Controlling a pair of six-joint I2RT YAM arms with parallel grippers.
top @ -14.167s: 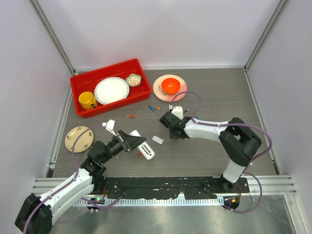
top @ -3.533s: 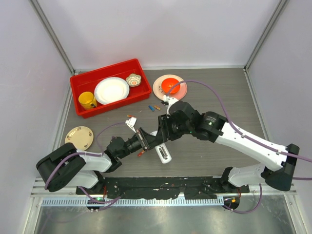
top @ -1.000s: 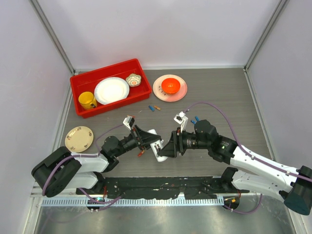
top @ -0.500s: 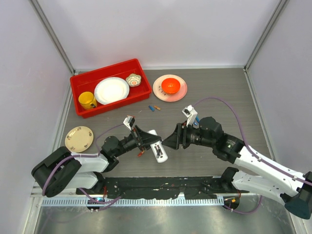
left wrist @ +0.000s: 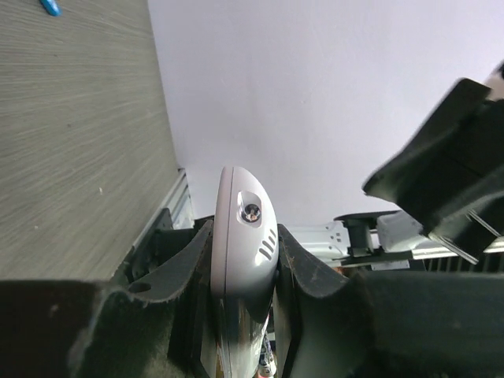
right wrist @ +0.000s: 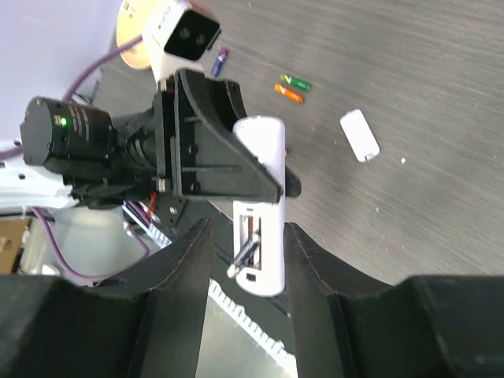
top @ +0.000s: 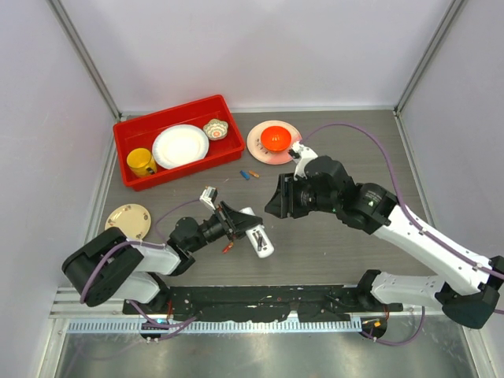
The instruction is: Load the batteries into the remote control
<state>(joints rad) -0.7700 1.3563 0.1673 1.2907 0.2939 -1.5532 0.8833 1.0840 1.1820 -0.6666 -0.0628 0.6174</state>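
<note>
My left gripper (top: 240, 224) is shut on the white remote control (top: 257, 239) and holds it above the table, recess side up. In the right wrist view the remote control (right wrist: 260, 197) shows its dark recess with one battery (right wrist: 246, 256) lying askew in it, one end sticking out. My right gripper (top: 273, 206) is open and empty, raised above and behind the remote. In the left wrist view the remote (left wrist: 242, 228) sits edge-on between the fingers. Loose batteries lie on the table: blue (top: 245, 176), orange (top: 253, 174), green (right wrist: 297, 81), orange (right wrist: 288, 94), purple (right wrist: 220, 55).
A small loose white cover piece (right wrist: 360, 135) lies on the table. A red bin (top: 126, 127) with a white plate, a yellow cup and a small bowl stands at the back left. A pink plate (top: 256, 146) with an orange bowl and a beige saucer (top: 128, 222) are nearby.
My right gripper has drawn back from the remote and risen toward the far side, empty. My left gripper has kept holding the remote in about the same place.
</note>
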